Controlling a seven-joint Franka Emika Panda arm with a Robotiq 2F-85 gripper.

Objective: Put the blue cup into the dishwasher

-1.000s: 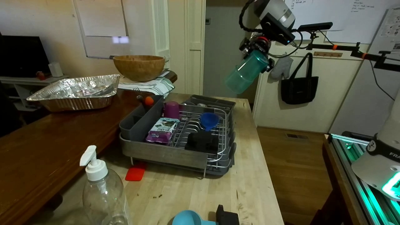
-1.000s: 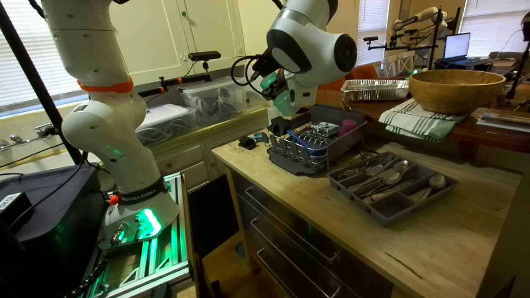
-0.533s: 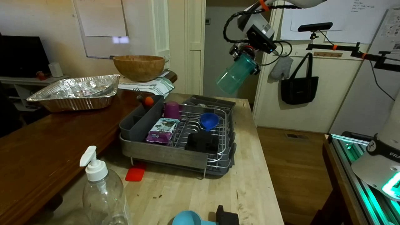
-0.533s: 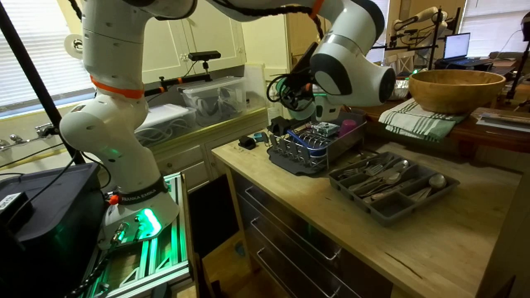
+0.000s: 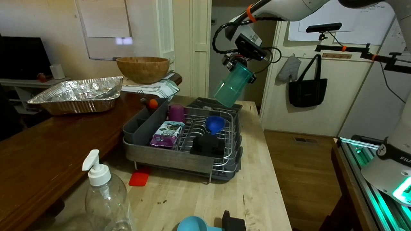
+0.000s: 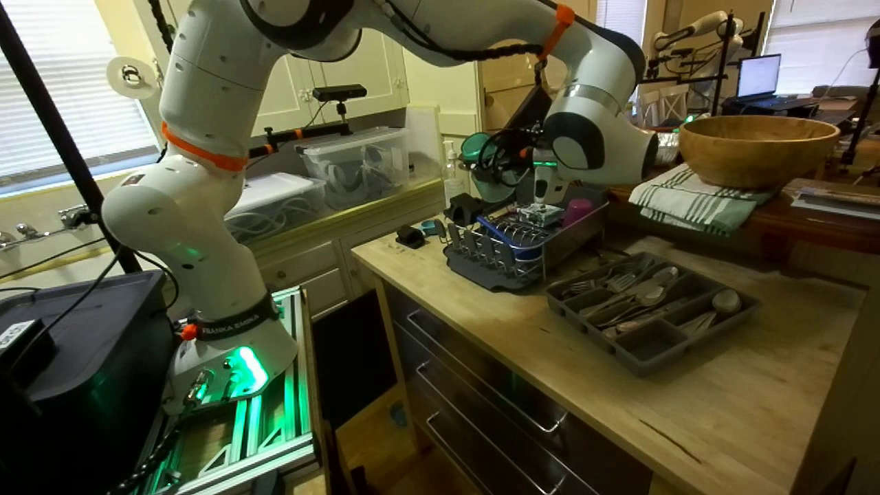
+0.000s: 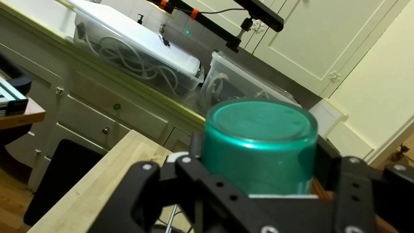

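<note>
Grasping being done, the tilted blue cup (image 5: 232,87) is held aloft by the gripper (image 7: 260,153), jaws cup-wide, with lowering into the dish rack (image 5: 170,158) left.

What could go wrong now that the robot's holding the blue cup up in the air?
The blue cup is tilted in the jaws, so if they let go like that, it might tip over or roll instead of staying put.

The dish rack holds a purple cup, a packet and a bright blue scoop, so the blue cup could bump one on its way in.

If it slips now, it may fall and bounce away.
</note>
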